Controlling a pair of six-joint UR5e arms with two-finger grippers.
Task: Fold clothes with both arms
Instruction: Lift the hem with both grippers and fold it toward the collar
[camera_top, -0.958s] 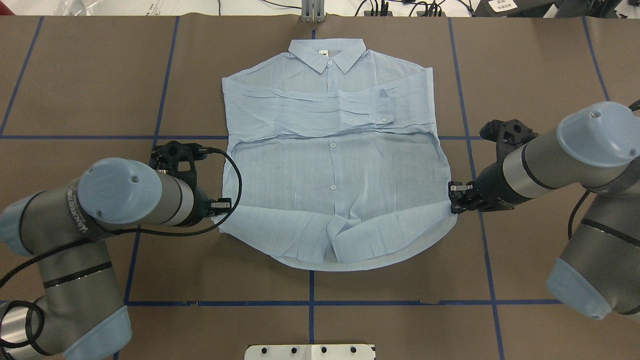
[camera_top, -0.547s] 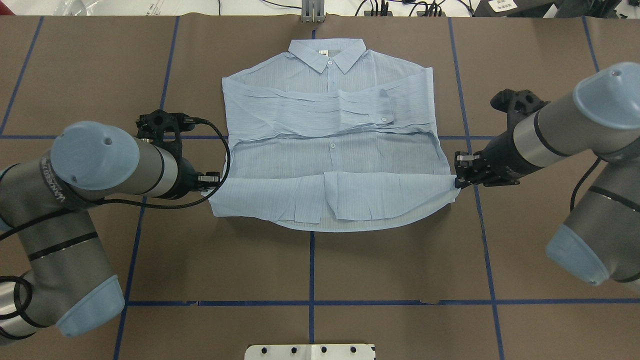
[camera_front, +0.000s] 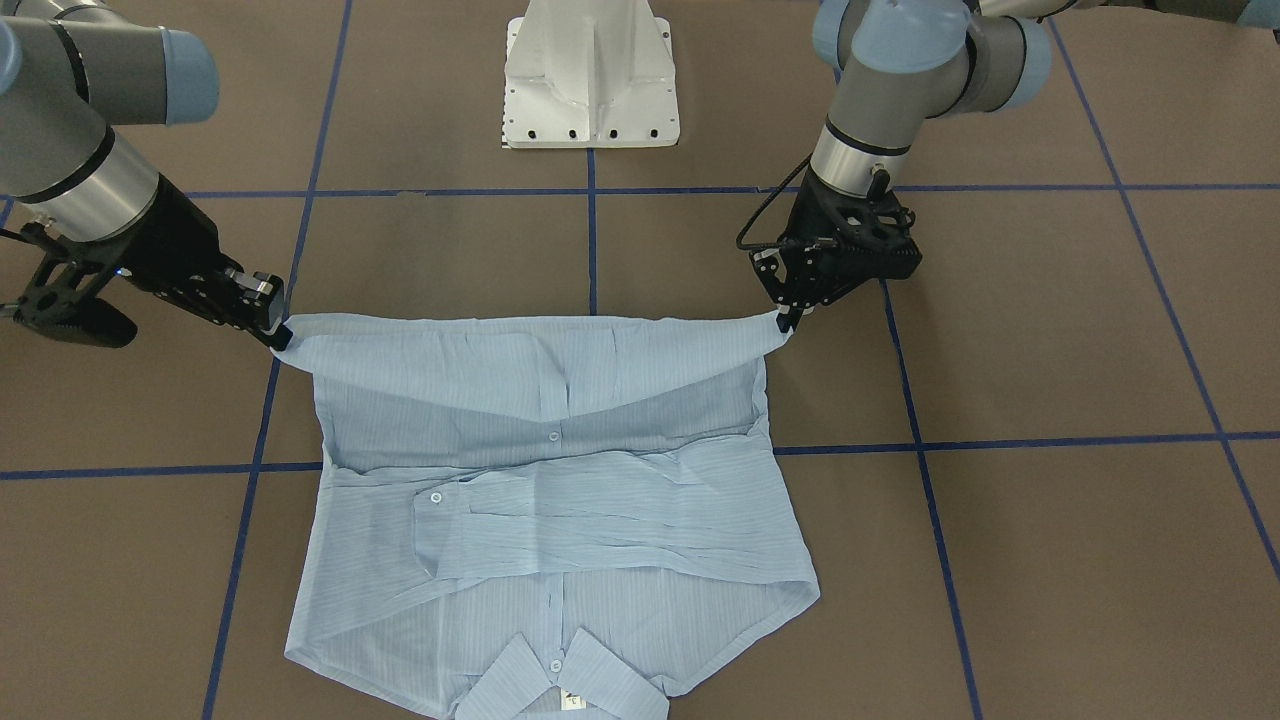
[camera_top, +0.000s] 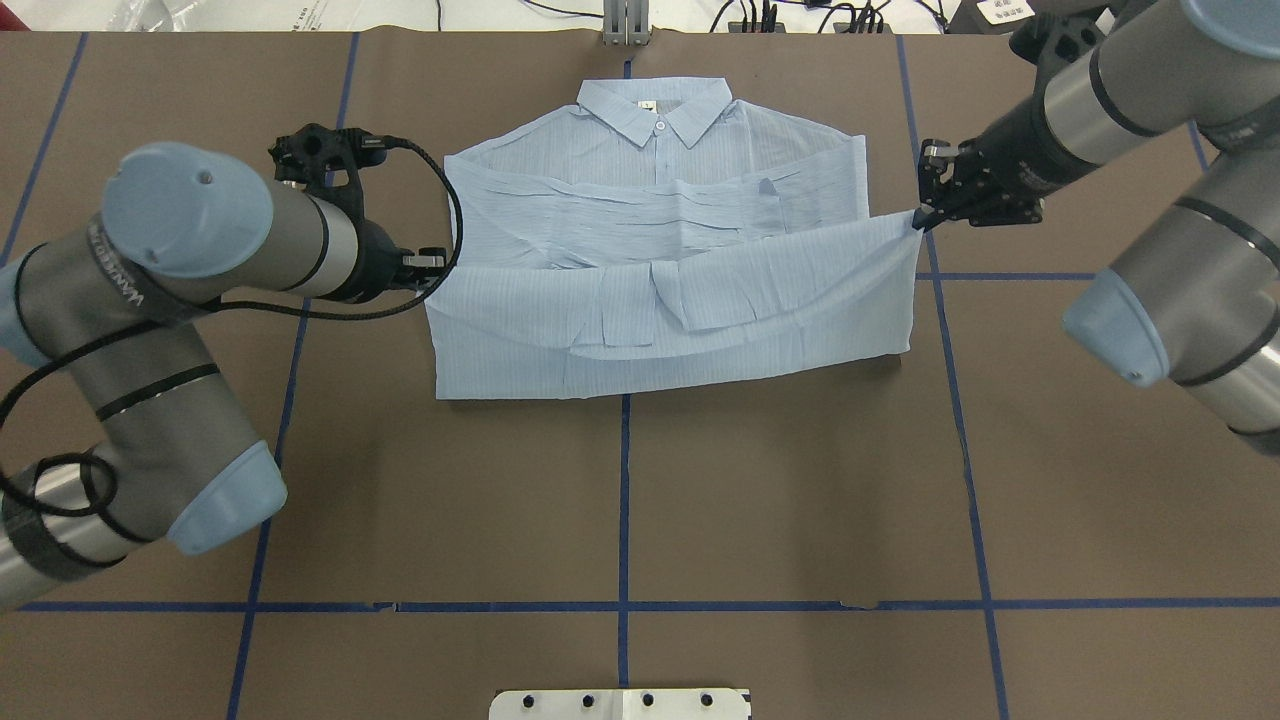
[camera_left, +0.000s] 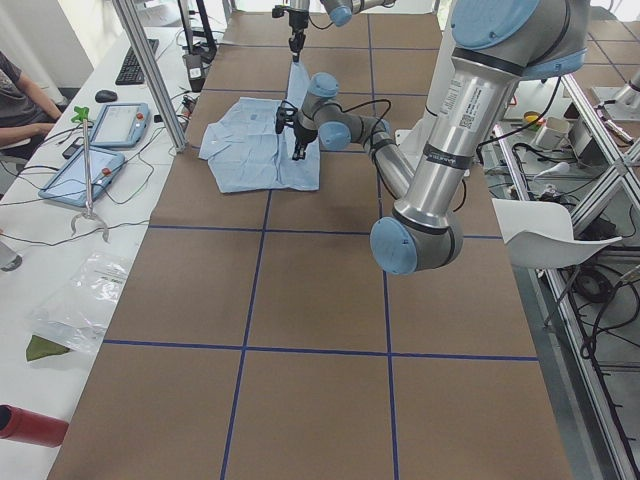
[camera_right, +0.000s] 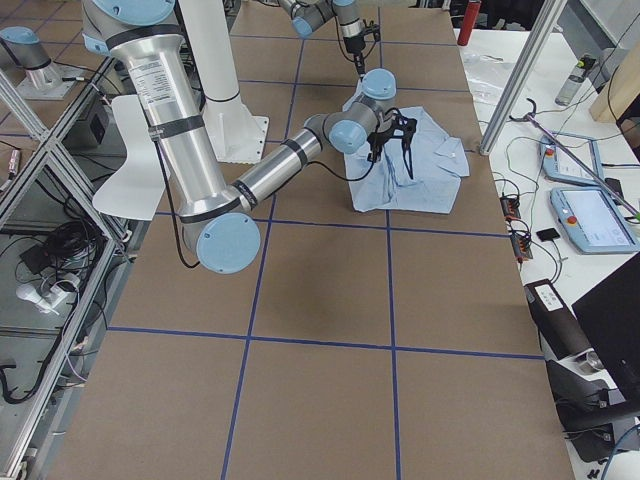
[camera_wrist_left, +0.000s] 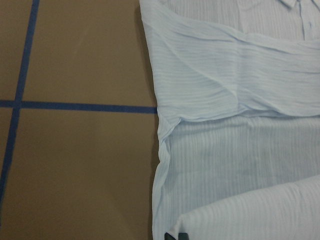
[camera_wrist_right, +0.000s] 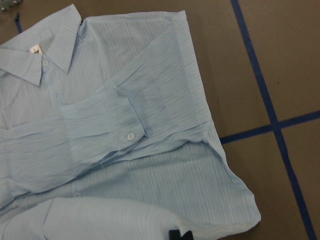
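Shirt (camera_top: 690, 345) on the table (camera_top: 700, 480), collar (camera_top: 655, 105) at 12 o'clock, lower half doubled over toward it. Left gripper (camera_top: 432, 263) at the shirt's 9 o'clock and right gripper (camera_top: 918, 216) at 3 o'clock, jaws pinched tight on its lifted corners.

Shirt (camera_wrist_left: 235, 100) fills right half, near edge curled over bottom right; brown table (camera_wrist_left: 75, 170) left, crossed by blue tape lines (camera_wrist_left: 80, 106).

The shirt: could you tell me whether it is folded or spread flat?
Partly folded: on the shirt, sleeves lie across the chest, and left gripper and right gripper hold the hem doubled over the front.
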